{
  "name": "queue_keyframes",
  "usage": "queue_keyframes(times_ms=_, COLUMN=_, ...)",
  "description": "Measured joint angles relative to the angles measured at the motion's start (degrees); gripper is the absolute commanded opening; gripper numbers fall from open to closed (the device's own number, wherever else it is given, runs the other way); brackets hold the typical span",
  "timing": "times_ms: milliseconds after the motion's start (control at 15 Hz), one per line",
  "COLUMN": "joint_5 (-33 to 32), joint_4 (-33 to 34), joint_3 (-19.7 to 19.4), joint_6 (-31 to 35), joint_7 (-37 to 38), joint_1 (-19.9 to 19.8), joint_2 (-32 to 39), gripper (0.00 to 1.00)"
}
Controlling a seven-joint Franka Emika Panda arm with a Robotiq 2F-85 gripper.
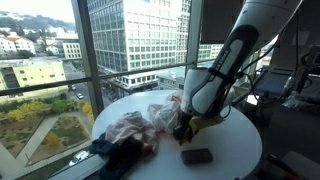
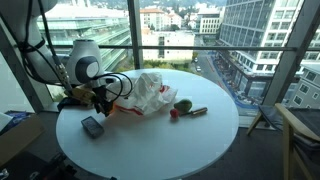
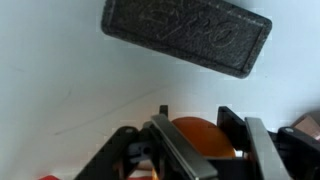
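Wrist view shows the gripper [image 3: 196, 118] pointing down at the white tabletop [image 3: 60, 90], its two fingers standing on either side of an orange thing [image 3: 203, 140] that fills the gap between them. The fingers bracket it closely and are clamped on it. Just beyond the fingertips lies a dark block [image 3: 185, 35], flat and apart from the orange thing, so the fingers appear to have room to work without nudging it. In both exterior views the gripper [image 1: 185, 130] [image 2: 101, 105] hangs low over the tabletop, with the arm bent steeply over it, a posture that suits a top-down hold. A crumpled plastic bag [image 2: 148, 92] sits heaped near the middle, close beside the gripper but not under it.
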Motion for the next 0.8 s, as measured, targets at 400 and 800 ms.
queue_keyframes(times_ms=400, joint_5=0.3, joint_4=-5.3, joint_3=2.2, joint_6=-7.5, joint_7=4.0, joint_1=2.2, joint_2=-10.1, gripper=0.28)
queue_keyframes(times_ms=800, joint_5=-21.3, joint_4=-6.6, joint_3=-1.9, joint_6=-6.5, joint_7=26.2, joint_1=3.3, joint_2=-22.3, gripper=0.28)
